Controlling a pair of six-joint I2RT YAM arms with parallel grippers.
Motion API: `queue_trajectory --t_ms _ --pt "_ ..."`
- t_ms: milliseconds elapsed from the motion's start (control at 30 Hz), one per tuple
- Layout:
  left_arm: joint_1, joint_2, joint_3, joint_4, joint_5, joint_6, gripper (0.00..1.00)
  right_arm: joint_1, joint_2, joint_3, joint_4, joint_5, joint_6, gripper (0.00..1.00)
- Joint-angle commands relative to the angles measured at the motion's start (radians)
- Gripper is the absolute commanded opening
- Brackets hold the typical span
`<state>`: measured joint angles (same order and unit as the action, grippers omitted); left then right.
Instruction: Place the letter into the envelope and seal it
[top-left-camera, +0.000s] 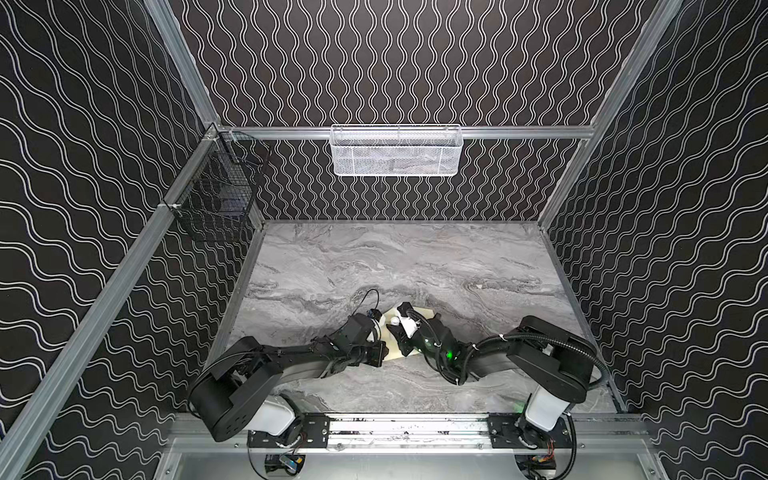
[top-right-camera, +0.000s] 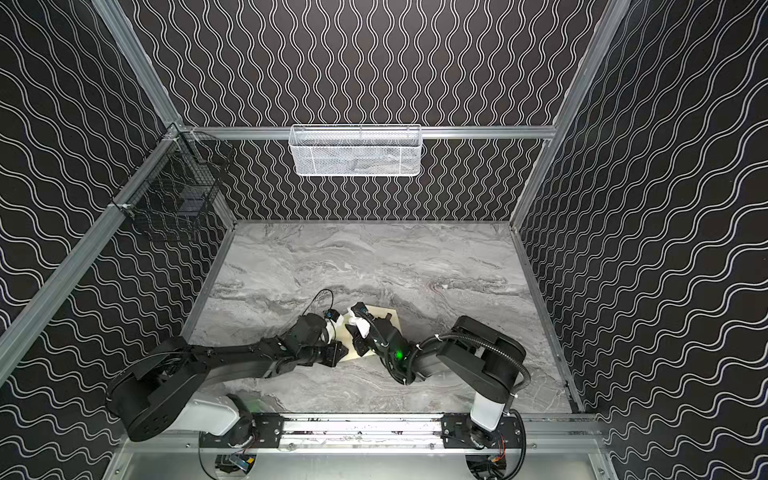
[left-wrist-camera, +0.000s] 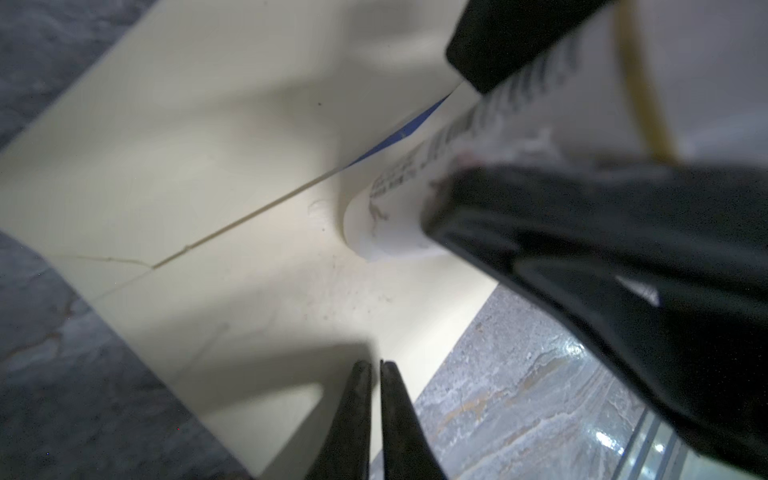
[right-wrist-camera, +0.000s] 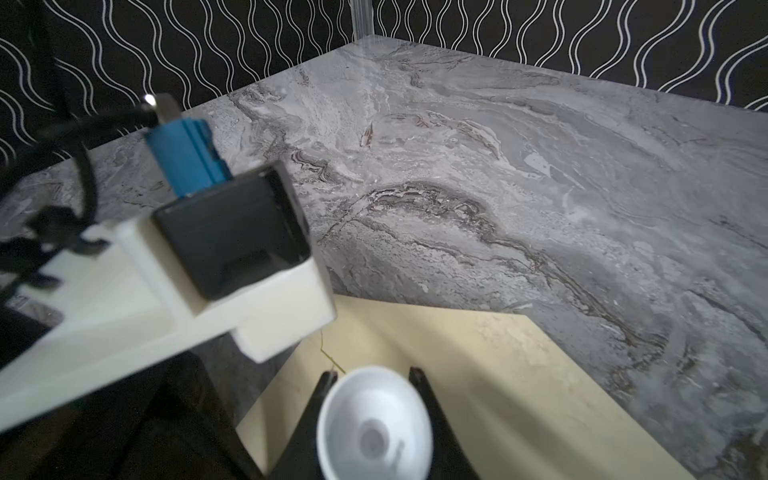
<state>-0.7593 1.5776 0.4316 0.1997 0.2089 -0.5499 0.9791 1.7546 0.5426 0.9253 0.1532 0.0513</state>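
The envelope (top-left-camera: 422, 311) lies flat on the grey tabletop (top-left-camera: 415, 257), toward the near side and about the middle, squeezed between the two arms. In both top views they hide most of it.

The left wrist view shows it better (left-wrist-camera: 208, 166): cream paper, thin, with a fine seam across it and a small crease or tear near one end of that seam. A sliver of the letter (left-wrist-camera: 415, 124), just its dark blue border, peeks out at that seam, so I judge the sheet to be nearly all inside. How far in it sits I cannot tell.

The right pincer (right-wrist-camera: 372, 376) is clamped on a small white tube (left-wrist-camera: 386, 220), probably a glue stick, whose end presses down on the cream paper beside the blue edge. The left pincer (left-wrist-camera: 376, 368) hangs over the envelope near one edge, its jaws drawn almost together with only a slit between. I see nothing held in them.

Paper like this should weigh next to nothing and bend at a touch. On so smooth a tabletop I expect it to skate away under any sideways push, the tube's rubbing included. Pinning it flat near an edge, away from the flap and any wet glue, looks safer than lifting it. The flap is best taken at its free edge and pressed down gently, since a hard pinch would crumple it or worsen that crease.
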Motion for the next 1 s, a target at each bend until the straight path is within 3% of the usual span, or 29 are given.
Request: queue_trajectory --t_ms 0,633,967 --pt "0.000 0.004 -0.008 -0.101 -0.019 -0.014 0.12 0.000 0.005 -0.004 0.021 0.049 -0.035 0.00" --pt "0.000 0.036 -0.005 -0.117 -0.026 -0.037 0.11 -0.012 -0.050 -0.042 -0.097 0.139 -0.085 0.00" --pt "0.000 0.028 -0.011 -0.100 -0.003 -0.043 0.10 -0.012 -0.140 -0.027 -0.115 0.063 -0.073 0.00"
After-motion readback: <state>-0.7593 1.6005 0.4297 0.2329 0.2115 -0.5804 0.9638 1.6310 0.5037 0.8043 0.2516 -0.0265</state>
